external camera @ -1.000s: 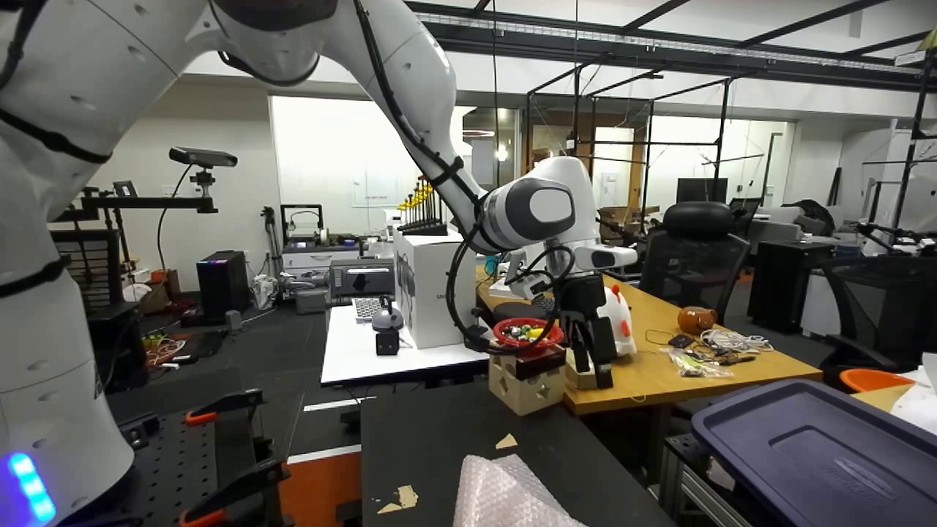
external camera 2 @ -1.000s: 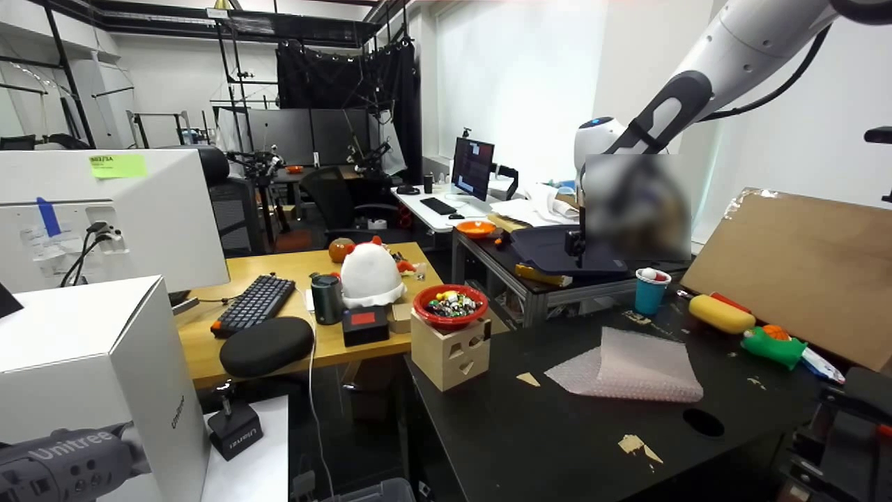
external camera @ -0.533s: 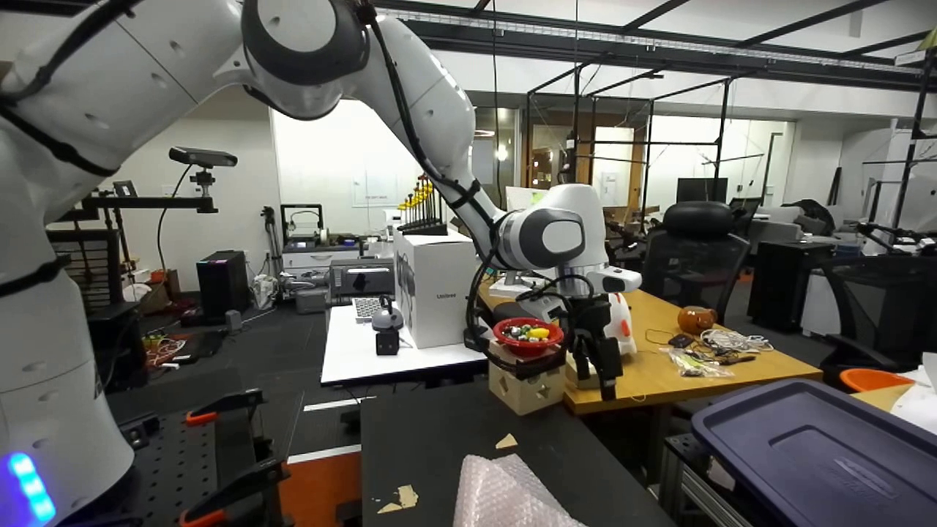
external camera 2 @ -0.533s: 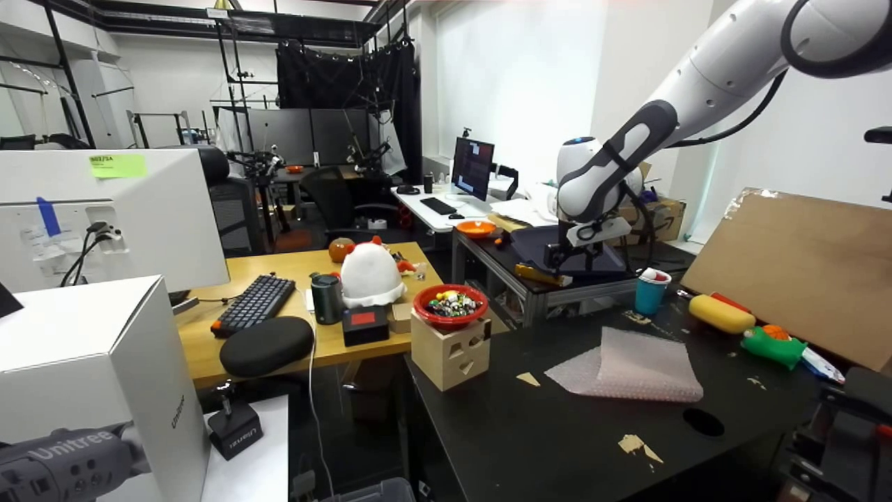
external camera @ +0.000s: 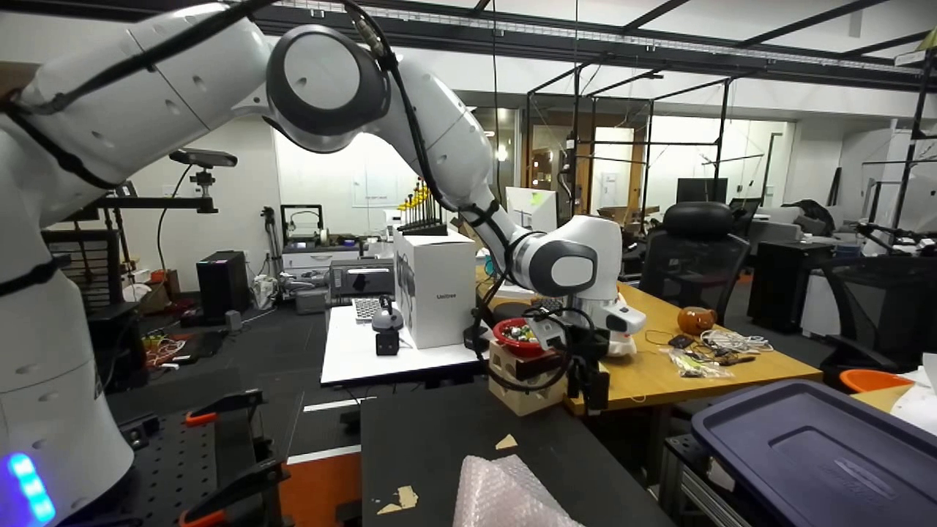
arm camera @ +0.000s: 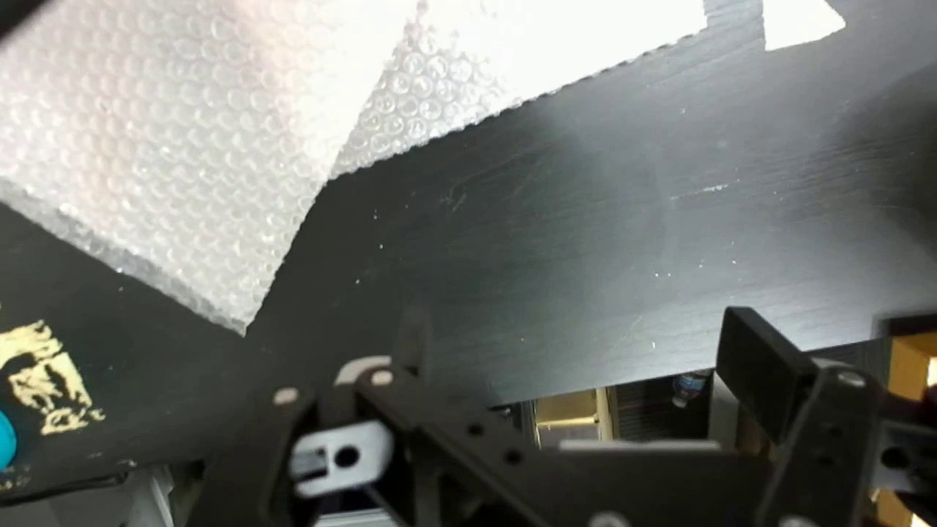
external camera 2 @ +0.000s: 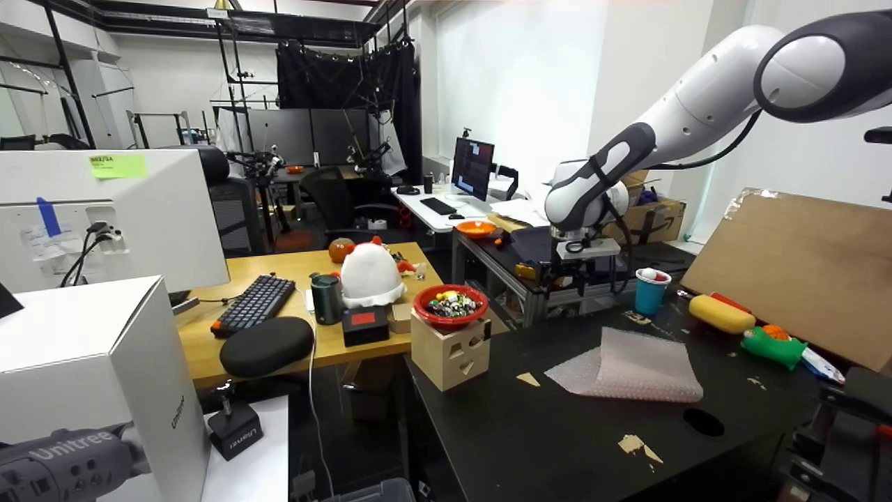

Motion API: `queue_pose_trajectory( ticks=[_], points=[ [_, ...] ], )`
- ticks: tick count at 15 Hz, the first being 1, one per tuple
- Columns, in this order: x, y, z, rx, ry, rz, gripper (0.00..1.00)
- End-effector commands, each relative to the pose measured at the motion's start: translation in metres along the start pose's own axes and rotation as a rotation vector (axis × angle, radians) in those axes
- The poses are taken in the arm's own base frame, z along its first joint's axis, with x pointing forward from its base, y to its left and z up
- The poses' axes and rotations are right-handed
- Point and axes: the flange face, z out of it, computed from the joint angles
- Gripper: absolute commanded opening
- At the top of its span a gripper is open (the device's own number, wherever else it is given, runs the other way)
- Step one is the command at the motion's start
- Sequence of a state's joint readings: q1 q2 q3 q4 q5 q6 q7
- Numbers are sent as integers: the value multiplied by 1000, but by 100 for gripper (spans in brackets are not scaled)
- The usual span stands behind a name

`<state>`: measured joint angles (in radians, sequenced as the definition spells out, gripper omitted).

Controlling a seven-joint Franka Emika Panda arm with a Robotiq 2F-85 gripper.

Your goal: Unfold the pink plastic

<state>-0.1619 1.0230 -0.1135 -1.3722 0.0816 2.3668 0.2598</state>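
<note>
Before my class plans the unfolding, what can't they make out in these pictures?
Pink plastic: cut off by the bottom edge in an exterior view.
Under its fold: hidden by the upper layer, wrist view.
White toy: mostly behind the robot's wrist in an exterior view.
Blue object: cut off by the left edge, wrist view.

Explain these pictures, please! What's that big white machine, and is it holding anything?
It's a robot arm. Two pictures watch it from outside; the close-up looks down from its wrist. On the black table lies pink bubble wrap with part of it folded over. A blue cup and a wooden box carrying a red bowl stand there too. The grabbing part, called the end effector, is open and holds nothing.
</note>
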Motion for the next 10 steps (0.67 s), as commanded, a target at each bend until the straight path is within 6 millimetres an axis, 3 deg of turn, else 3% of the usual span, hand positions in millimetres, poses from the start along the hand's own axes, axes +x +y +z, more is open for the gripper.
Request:
queue_pose_trajectory(
  ticks=[1, 10],
  points=[
    [4, -3, 15, 31, -90, 70, 100],
    [-15, -13, 81, 15, -255, 353, 100]
  ],
)
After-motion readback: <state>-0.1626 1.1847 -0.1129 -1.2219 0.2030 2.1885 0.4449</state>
